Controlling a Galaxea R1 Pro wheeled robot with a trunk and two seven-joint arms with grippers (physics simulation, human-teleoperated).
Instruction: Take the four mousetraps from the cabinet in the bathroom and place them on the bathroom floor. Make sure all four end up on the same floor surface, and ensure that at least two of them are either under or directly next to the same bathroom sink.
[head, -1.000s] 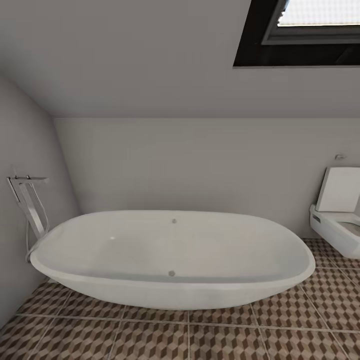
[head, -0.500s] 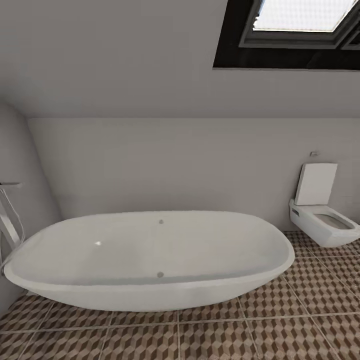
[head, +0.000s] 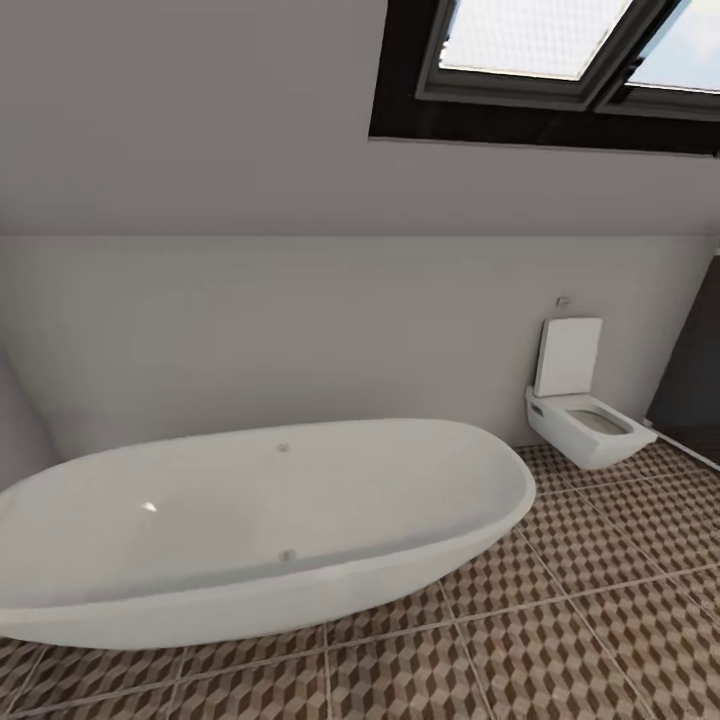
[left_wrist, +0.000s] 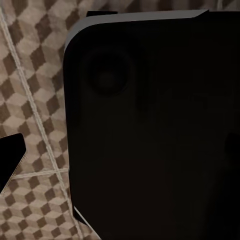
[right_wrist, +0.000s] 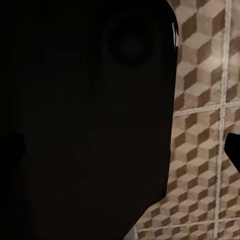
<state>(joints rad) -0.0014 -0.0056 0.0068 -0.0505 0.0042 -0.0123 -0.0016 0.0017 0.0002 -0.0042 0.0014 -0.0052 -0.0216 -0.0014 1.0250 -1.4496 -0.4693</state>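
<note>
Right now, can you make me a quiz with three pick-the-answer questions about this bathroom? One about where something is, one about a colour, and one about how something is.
1. Where is the toilet compared with the bathtub in the head view?
A. to its right, by the back wall
B. inside it
C. to its left

2. What colours are the floor tiles?
A. plain blue
B. brown, beige and white cubes
C. black and red stripes

3. How is the toilet lid?
A. shut flat
C. missing
B. standing up, open

Answers: 1 A, the toilet sits right of the tub against the wall. 2 B, the cube pattern shows across the tiles. 3 B, the lid stands upright above the open seat.
</note>
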